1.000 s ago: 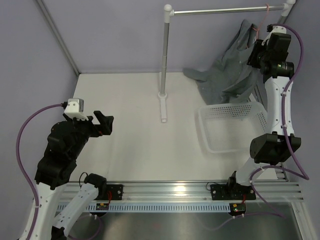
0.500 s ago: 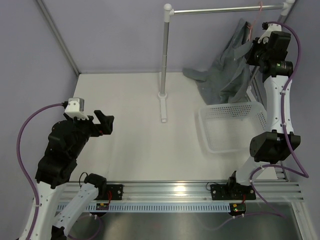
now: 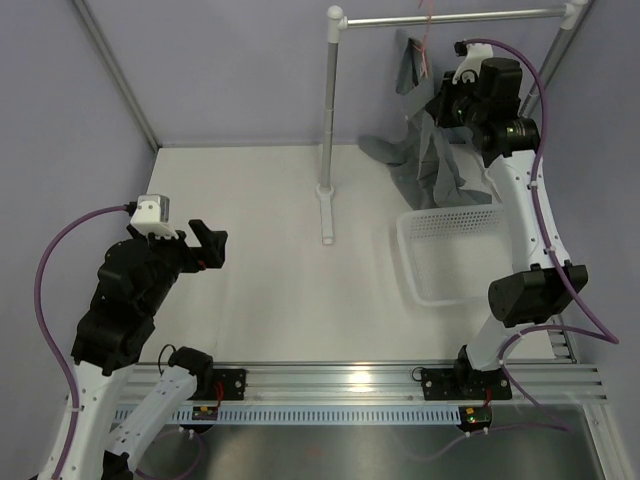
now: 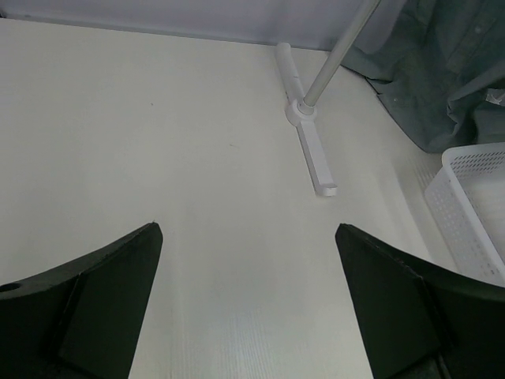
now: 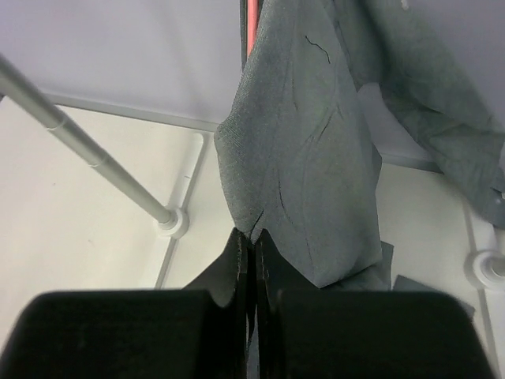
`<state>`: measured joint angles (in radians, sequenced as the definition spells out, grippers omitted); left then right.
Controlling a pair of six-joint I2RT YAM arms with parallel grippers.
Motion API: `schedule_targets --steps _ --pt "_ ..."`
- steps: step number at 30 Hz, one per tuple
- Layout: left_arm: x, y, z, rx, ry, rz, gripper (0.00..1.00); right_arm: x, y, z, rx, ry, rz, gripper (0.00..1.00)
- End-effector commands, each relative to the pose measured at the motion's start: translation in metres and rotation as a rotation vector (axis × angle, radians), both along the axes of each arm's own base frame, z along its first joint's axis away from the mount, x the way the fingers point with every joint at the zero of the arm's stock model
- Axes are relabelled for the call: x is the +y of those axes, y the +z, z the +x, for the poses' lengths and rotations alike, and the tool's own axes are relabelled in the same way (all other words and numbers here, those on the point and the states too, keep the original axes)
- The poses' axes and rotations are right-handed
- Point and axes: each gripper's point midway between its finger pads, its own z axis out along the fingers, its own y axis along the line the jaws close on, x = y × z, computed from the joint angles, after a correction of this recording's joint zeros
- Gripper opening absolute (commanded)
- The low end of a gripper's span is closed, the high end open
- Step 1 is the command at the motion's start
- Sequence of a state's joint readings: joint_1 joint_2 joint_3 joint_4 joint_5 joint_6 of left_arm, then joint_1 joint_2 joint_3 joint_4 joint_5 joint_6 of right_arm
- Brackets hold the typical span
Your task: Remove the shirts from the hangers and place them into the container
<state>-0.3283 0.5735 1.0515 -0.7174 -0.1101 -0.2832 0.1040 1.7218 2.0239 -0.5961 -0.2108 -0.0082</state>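
1. Pinches a lower edge of the grey-green shirt [image 5: 300,174] with the right gripper [image 5: 251,239], both black fingers pressed flat together on the cloth.
2. Holds that fold high at the far right of the white table [image 3: 280,300], just below the grey rail [image 3: 460,17] and beside the hanging part of the garment.
3. Hangs the shirt's upper part from the thin pink hanger [image 3: 426,42], hook over the rail, right of the upright post [image 3: 330,100].
4. Lets the rest of the cloth fall in a loose heap onto the table behind the white mesh basket [image 3: 450,222], with one fold reaching down to the basket's far rim; cannot tell whether any cloth lies inside.
5. Places the basket on the table at the right, below the raised wrist and well apart from the post's white foot [image 4: 313,154].
6. Keeps the left gripper [image 4: 248,233] spread wide and gripping nothing, fingers far apart over bare tabletop on the left side, well away from shirt, hanger and basket.
7. Carries small red-and-yellow tags [image 3: 206,410] on the black base mounts at the near edge, lettering too small to read.
8. Bears fine dark creases across the shirt's panel in the right wrist view, plain cloth only.
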Motion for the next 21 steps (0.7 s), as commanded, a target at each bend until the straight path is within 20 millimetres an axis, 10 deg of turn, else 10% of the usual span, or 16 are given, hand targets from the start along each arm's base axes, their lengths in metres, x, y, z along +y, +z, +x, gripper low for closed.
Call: schedule_targets --steps 1,10,21 --pt "0.002 0.008 0.003 -0.038 0.007 0.014 0.99 0.024 0.049 -0.010 -0.172 0.085 0.000 0.00" --pt "0.003 0.005 0.006 -0.027 0.013 0.028 0.99 0.034 0.079 -0.054 -0.333 0.152 -0.001 0.00" --pt "-0.001 0.002 0.011 -0.004 0.004 0.024 0.99 0.027 0.106 -0.060 -0.424 0.115 -0.013 0.00"
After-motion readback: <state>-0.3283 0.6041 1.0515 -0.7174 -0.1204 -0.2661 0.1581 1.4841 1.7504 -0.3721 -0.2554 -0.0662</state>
